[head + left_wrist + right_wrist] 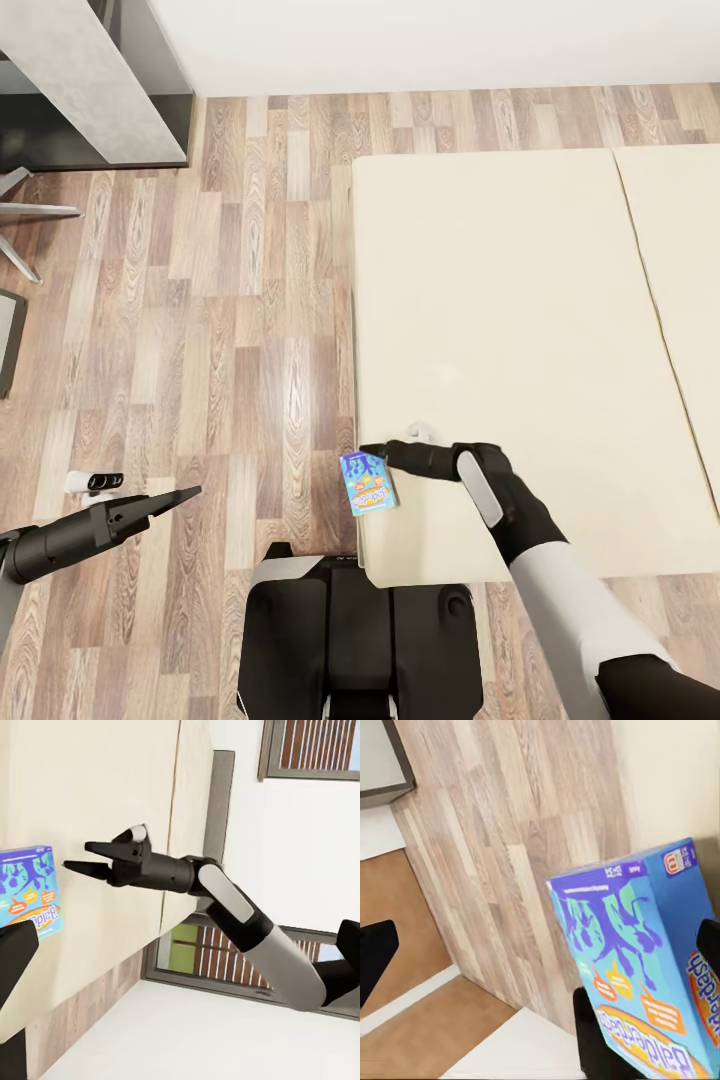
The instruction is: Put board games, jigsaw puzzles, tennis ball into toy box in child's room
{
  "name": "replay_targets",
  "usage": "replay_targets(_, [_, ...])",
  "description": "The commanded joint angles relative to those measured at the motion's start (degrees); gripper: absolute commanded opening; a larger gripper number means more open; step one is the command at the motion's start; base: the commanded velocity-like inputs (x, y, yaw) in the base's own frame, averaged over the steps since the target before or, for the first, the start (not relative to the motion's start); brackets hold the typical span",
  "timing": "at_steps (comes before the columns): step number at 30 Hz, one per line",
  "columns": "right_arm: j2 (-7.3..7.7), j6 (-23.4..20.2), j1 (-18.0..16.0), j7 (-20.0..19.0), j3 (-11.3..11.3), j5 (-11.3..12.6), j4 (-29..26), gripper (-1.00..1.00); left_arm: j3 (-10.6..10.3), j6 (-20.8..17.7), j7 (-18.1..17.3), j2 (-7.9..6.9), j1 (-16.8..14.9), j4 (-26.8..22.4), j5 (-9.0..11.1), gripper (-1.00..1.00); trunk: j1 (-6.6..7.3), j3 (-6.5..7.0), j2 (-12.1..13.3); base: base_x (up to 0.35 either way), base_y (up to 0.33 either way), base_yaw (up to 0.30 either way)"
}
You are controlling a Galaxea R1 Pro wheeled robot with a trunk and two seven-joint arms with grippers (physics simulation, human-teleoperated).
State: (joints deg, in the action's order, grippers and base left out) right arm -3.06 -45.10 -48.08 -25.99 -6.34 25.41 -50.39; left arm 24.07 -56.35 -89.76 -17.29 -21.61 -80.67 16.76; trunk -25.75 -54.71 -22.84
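Note:
A small blue board game point(368, 482) with orange print lies at the left edge of the cream bed point(520, 330), one corner hanging over the wood floor. My right gripper point(368, 452) reaches over the mattress to that box, and its tips are right beside it. From the left wrist view the right gripper point(79, 856) stands open, with the box point(30, 896) just past its lower tip. In the right wrist view the box point(637, 945) fills the near space, with dark fingers point(596, 1039) at its edges. My left gripper point(180, 497) hangs open over the floor, left of the bed.
A corner of the grey table point(90, 80) shows at the far left, with chair legs point(30, 215) in front of it. A small white and black object point(95, 483) is the camera on my left wrist. My dark base point(350, 630) sits against the bed's near corner.

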Motion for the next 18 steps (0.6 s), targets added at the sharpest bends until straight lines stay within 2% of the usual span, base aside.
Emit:
replay_targets(1, [0.03,-0.8,0.5,-0.1,0.1,0.0,-1.1,1.0,0.0,-0.6,-0.2,-0.03,0.0,0.0,-0.1,1.0,-0.04,-0.06,-0.1,0.0,0.0,0.0])
replay_targets(5, [1.34,-3.5,3.3,-0.1,0.5,0.0,-7.5,1.0,0.0,-0.6,-0.2,-0.43,0.0,0.1,0.0,1.0,-0.04,-0.06,-0.1,0.0,0.0,0.0])
replay_targets(8, [2.45,-4.2,3.8,-0.1,0.6,0.2,-8.9,1.0,0.0,-0.6,-0.2,-0.51,0.0,0.1,0.0,1.0,-0.04,-0.06,-0.1,0.0,0.0,0.0])
replay_targets(14, [3.15,-4.5,4.6,-0.3,0.6,0.4,-11.3,1.0,0.0,-0.6,-0.2,-0.55,0.0,0.2,-0.2,1.0,-0.04,0.09,-0.1,0.0,0.0,0.0])
replay_targets(18, [3.19,-6.3,9.3,-0.4,0.6,0.5,-19.6,1.0,0.3,-0.6,-0.2,-0.61,0.0,0.2,-0.4,1.0,-0.04,0.41,-0.1,0.0,0.0,0.0])
